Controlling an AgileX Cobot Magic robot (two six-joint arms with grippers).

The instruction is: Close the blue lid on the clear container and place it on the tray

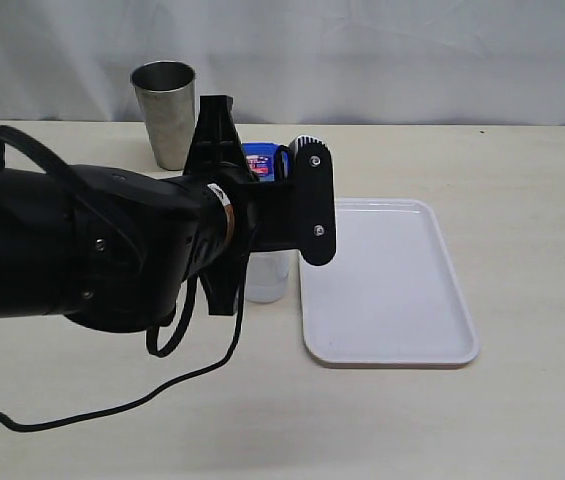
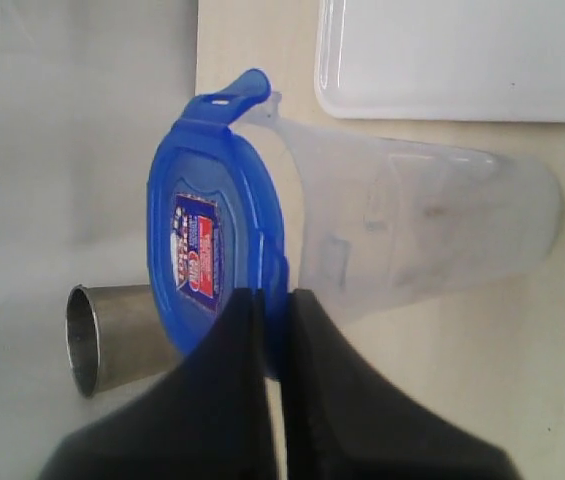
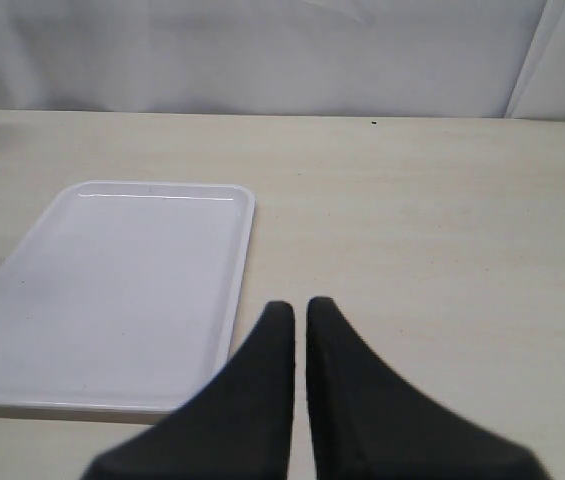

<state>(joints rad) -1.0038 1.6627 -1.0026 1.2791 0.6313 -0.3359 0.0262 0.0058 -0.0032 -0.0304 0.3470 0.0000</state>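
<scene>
A pale desk runs back to a white cloth backdrop. Nearest, a black cable loops over the desk. Above it the bulky left arm hides most of the clear container. The container stands on the desk just beside the tray, not on it, and looks empty. The blue lid sits on its top with one flap sticking up. The left tool is shut against the lid's rim. The right tool is clenched on nothing, over the desk beside the bare tray. A steel cup stands farthest back.
</scene>
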